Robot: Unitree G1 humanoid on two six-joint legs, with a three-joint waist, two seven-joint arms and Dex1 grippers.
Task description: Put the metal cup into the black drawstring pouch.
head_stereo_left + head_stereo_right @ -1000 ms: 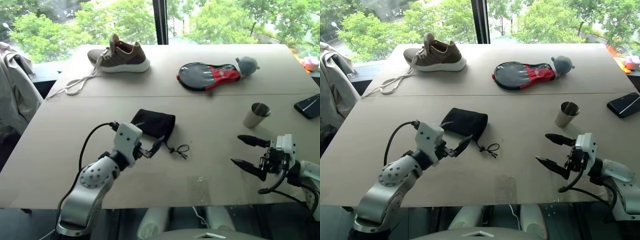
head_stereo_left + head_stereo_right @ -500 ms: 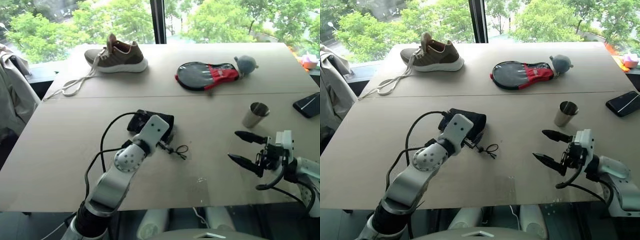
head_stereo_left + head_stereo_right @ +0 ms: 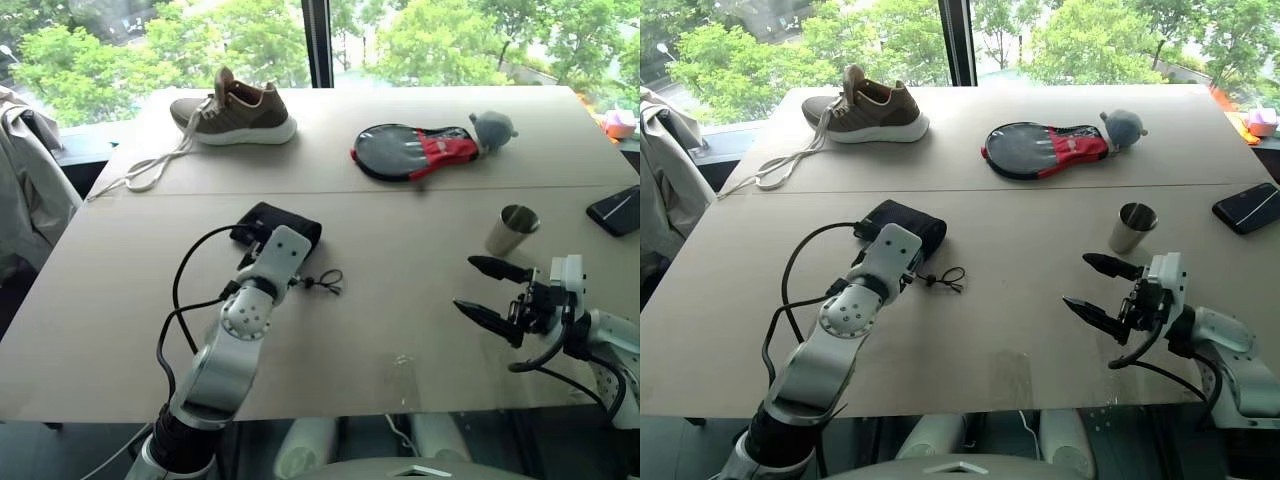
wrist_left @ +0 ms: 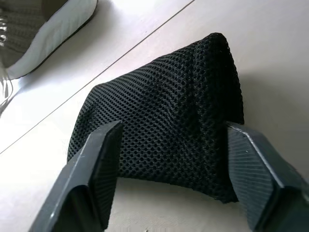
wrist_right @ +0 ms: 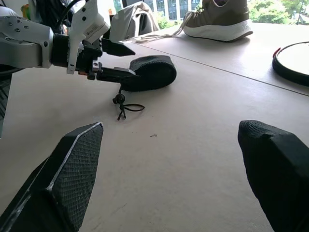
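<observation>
Since a second ago, reached forward with the left pincer [image 4: 169,159] onto the black pouch [image 3: 277,223], which has slid back and leftward across the table [image 3: 420,330]; cord and toggle [image 3: 322,283] dragged along behind. Fingers narrowed from wide apart, now standing either side of the mesh fabric, one at each flank and apparently pressing it, though whether truly clamped cannot be told.

Pale tan table [image 3: 1040,330] with a seam running across it, set before a big window full of green trees. Beyond the left pincer, at the far edge, a brown shoe [image 3: 238,108] with long loose laces. Just beyond the right pincer [image 3: 487,291], farther across the table, the metal cup [image 3: 512,229], upright and untouched. Further off, a black-and-red paddle cover [image 3: 415,152] with a grey ball-shaped thing at its end. Right pincer spread wide, holding nothing, hovering about where it was.

Dark phone [image 3: 616,211] cut off at the right edge; pale jacket [image 3: 25,190] cut off at the left. Pouch mouth hidden under the left wrist in the head views.
</observation>
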